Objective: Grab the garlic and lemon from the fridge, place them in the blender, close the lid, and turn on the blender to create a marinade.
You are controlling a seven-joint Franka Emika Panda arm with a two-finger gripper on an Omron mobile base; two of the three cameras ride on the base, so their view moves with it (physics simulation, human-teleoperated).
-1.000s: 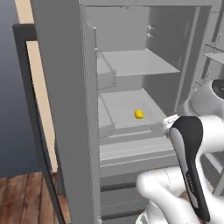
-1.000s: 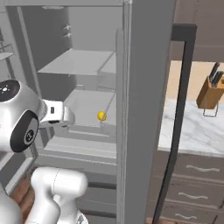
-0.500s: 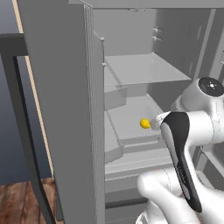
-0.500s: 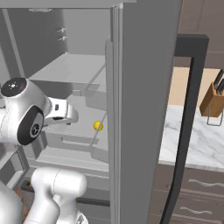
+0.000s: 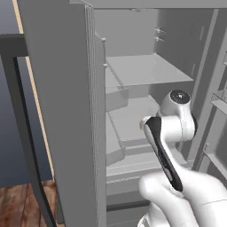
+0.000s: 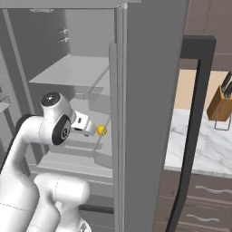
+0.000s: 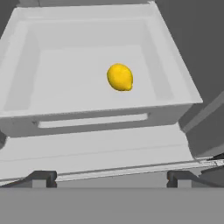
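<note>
Gripper at the open fridge.
Jaws wide, empty; lemon lies just ahead in a shelf tray.

Arm reaching forward, hand open

The white arm rises from the base, bends at its dark-jointed elbow and stretches level ahead, wrist turned forward. The hand stands with its jaws spread wide and nothing between them; its two dark fingertips sit far apart at the bottom of the hand view.
</note>
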